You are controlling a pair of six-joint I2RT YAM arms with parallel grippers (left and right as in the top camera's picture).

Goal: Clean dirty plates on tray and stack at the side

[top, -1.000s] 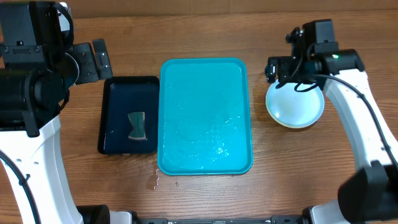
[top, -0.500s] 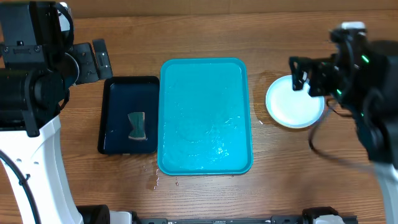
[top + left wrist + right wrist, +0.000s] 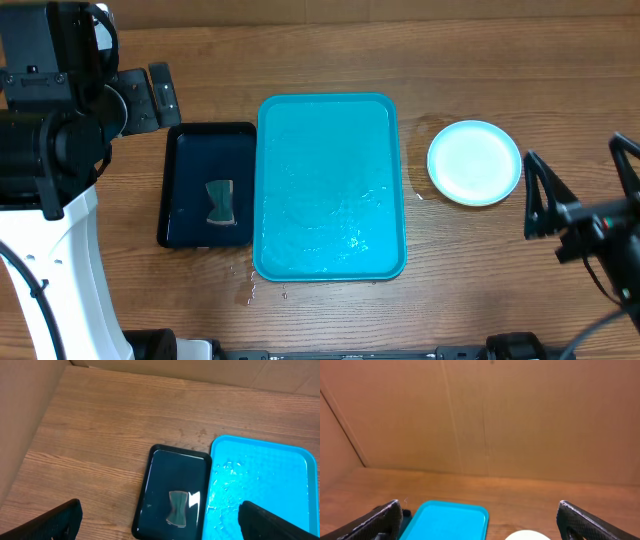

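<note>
The turquoise tray lies in the middle of the table, wet and holding no plates. A round plate with a pale centre and a light-blue rim rests on the wood to its right; whether other plates lie beneath it I cannot tell. My right gripper hovers open to the front right of that plate, apart from it. The right wrist view catches the tray and the plate's edge between my open right gripper's fingers. My left gripper stands open at the back left, holding nothing.
A smaller black tray sits against the turquoise tray's left side, with a grey-green sponge in it. The left wrist view shows both, black tray and sponge. Water drops lie near the tray's front left corner. Cardboard walls ring the table.
My right gripper has drawn back from over the plate towards the front right, leaving the plate flat on the table. The left arm has not moved.
</note>
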